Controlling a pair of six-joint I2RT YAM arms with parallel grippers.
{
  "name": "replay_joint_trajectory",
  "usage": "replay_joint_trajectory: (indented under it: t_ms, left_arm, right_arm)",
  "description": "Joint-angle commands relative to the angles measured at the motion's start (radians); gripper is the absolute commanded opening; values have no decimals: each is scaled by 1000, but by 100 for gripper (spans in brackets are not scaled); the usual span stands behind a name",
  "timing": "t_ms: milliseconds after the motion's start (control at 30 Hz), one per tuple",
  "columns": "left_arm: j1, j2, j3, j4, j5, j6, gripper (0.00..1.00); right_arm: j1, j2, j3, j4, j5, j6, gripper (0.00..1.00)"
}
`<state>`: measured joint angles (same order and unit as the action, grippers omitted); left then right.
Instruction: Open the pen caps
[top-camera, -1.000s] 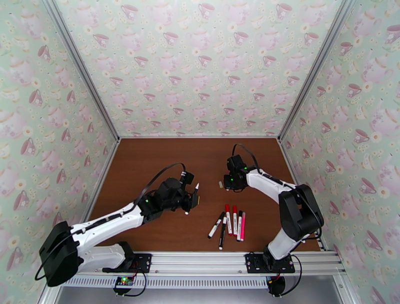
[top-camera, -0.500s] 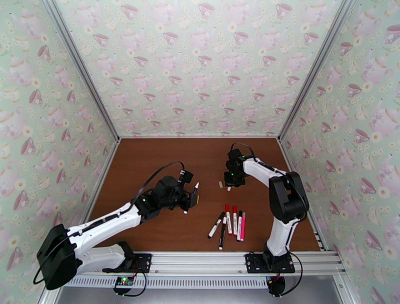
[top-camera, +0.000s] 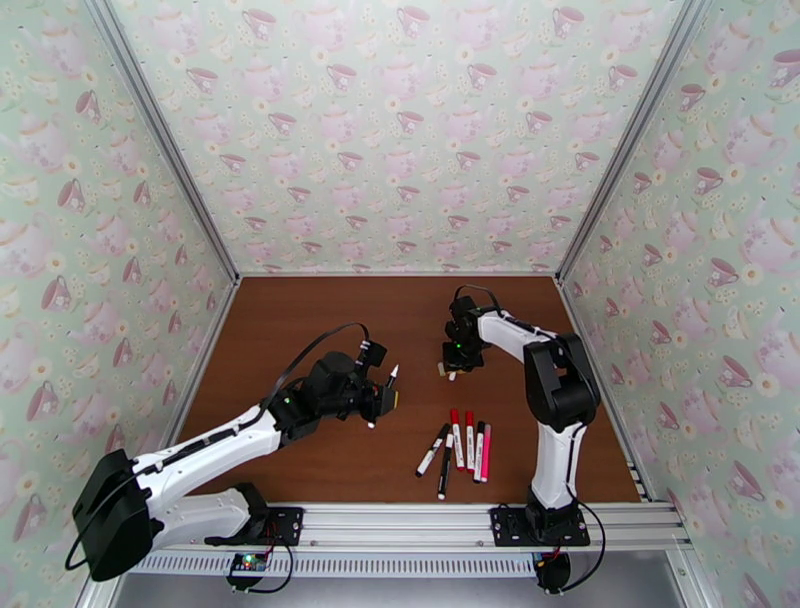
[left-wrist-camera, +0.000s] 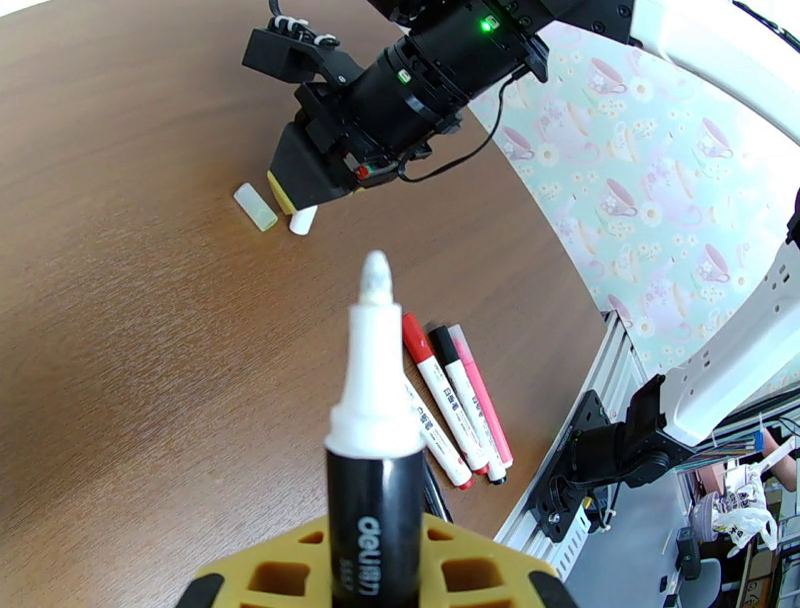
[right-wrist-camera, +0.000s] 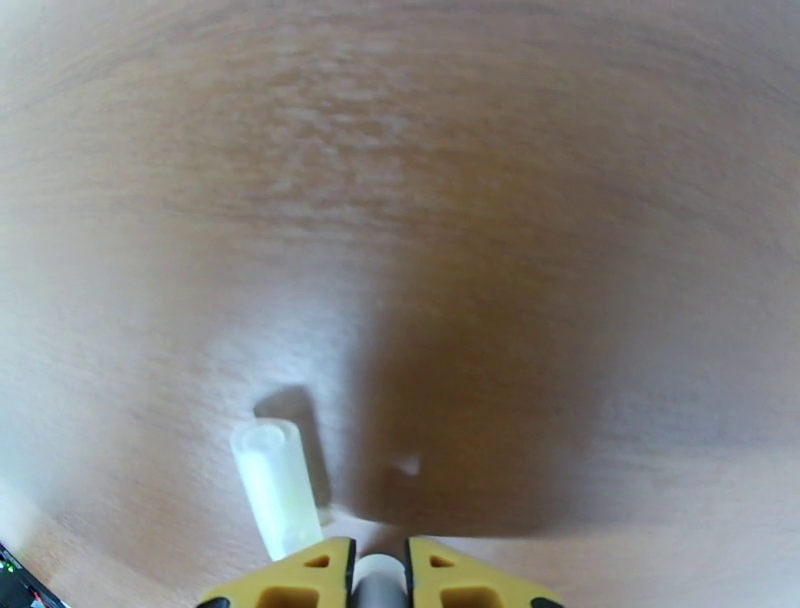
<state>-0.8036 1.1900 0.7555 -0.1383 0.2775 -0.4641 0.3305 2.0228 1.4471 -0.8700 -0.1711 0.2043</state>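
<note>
The left gripper (top-camera: 385, 400) is clamped on the black barrel of an uncapped pen (left-wrist-camera: 375, 430). It holds the pen above the middle of the brown table (top-camera: 300, 320), with the bare white tip pointing up and away from the fingers. The right gripper (top-camera: 452, 372) is down at the table surface, farther back and to the right. Its yellow fingers (right-wrist-camera: 300, 575) are pressed in on a pale cap (left-wrist-camera: 303, 220) whose end sticks out below them. A second pale cap (right-wrist-camera: 275, 485) lies on the wood just to the left of that gripper, very close to the held one; whether they touch cannot be told. The other pens (top-camera: 460, 445) lie side by side in a cluster near the front rail, right of centre, with their red, black and pink caps on.
</note>
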Motion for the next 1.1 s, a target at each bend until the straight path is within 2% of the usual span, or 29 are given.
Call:
replay_joint_trajectory:
  t_ms: [0, 400, 633, 733, 833, 1067]
  left_arm:
    - [6, -12, 14, -2, 19, 4, 13]
    - [6, -6, 22, -14, 19, 7, 13]
    - [7, -6, 29, -25, 3, 8, 13]
    - [7, 4, 38, -44, -19, 4, 12]
    - [8, 11, 46, -64, -88, -6, 12]
    - [11, 55, 106, -149, -188, -10, 13]
  right_arm:
    - [-2, 32, 31, 6, -15, -7, 18]
    - [-3, 49, 58, 34, -14, 21, 29]
    - [-2, 3, 4, 99, -49, 57, 31]
    - [-2, -31, -38, 128, -43, 76, 31]
    - [-2, -95, -110, 176, -14, 101, 34]
    - [-2, -292, -303, 320, 11, 127, 39]
